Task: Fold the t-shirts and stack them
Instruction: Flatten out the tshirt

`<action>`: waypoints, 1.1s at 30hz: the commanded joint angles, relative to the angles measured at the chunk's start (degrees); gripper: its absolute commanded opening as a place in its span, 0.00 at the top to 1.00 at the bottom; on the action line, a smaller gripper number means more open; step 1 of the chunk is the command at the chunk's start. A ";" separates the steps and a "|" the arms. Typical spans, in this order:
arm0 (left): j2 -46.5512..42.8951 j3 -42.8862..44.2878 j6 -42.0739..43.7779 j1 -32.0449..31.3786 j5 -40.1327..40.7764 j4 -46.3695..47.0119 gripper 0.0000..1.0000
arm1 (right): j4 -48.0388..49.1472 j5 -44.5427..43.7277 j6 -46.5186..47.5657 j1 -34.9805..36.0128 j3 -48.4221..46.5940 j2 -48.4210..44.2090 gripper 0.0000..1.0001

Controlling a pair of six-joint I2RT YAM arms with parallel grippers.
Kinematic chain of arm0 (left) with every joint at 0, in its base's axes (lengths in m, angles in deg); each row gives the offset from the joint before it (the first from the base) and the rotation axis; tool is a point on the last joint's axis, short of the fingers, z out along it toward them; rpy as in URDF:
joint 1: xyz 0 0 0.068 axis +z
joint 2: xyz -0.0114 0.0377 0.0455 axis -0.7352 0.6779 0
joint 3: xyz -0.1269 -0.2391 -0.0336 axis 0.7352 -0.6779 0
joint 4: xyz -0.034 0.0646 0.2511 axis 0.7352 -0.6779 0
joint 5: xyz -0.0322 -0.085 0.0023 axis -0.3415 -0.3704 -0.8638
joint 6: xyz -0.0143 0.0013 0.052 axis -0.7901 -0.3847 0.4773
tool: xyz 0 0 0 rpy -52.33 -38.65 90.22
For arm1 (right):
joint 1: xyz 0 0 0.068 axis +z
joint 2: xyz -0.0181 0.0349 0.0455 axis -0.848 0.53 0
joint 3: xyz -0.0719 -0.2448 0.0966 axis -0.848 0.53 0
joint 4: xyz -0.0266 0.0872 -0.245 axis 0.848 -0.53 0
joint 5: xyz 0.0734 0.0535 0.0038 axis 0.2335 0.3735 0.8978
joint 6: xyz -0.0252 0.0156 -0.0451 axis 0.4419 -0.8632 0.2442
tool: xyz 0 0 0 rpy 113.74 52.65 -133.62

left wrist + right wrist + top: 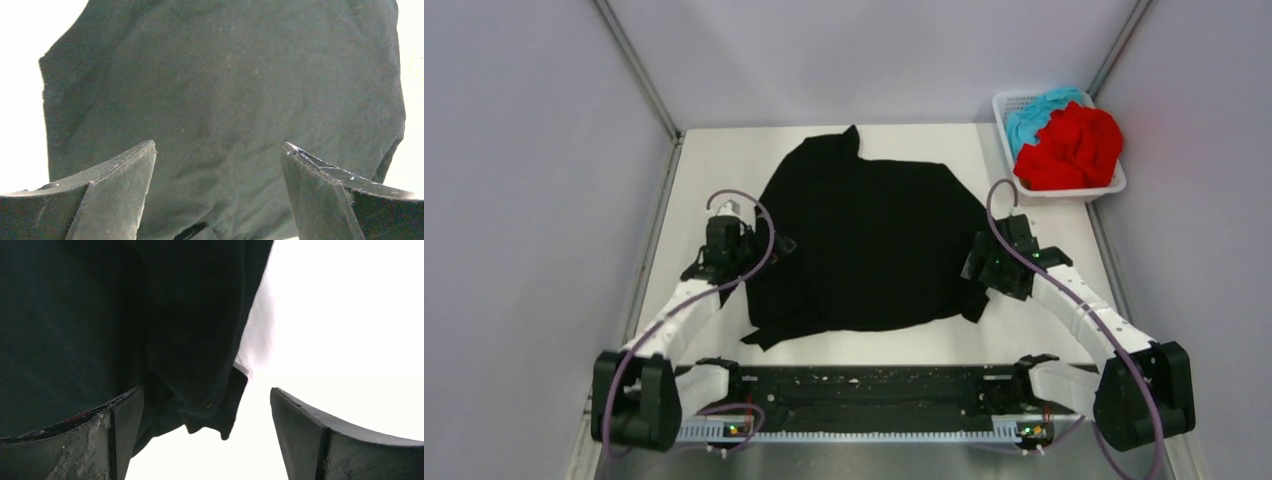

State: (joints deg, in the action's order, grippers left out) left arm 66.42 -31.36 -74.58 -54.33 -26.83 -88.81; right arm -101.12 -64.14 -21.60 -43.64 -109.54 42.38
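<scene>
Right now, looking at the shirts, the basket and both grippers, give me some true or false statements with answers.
1. The black t-shirt lies spread on the table. True.
2. The red t-shirt lies on the table beside it. False: it sits in the white basket.
3. The left gripper and the right gripper are both open. True.
4. The right gripper clamps the black t-shirt. False: its jaws stand apart, clamping nothing.
5. The teal t-shirt is in the white basket. True.
</scene>
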 commanded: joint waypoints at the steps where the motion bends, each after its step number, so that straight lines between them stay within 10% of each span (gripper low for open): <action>1: 11.67 6.75 0.94 0.03 -5.95 8.68 0.01 | 8.28 -2.34 -4.21 -0.75 3.21 -0.52 0.07; 10: 32.32 13.21 1.04 0.36 -6.82 12.30 0.01 | 26.19 -5.81 -0.97 -1.54 3.52 13.03 0.33; 17: 39.23 18.65 3.09 1.88 -5.05 9.97 0.01 | 18.53 -7.48 3.31 -1.52 -5.18 16.11 1.00; 26: 39.02 22.24 4.73 3.14 2.53 0.88 0.01 | -21.53 11.28 4.80 -1.52 -17.06 -1.78 1.00; 33: 39.81 23.66 5.29 3.14 2.82 0.55 0.01 | -23.26 5.31 7.33 -2.39 -18.68 1.67 1.00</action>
State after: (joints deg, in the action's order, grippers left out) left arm 105.07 -9.17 -71.50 -52.12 -28.23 -83.85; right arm -120.82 -55.75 -16.71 -44.80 -126.13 39.19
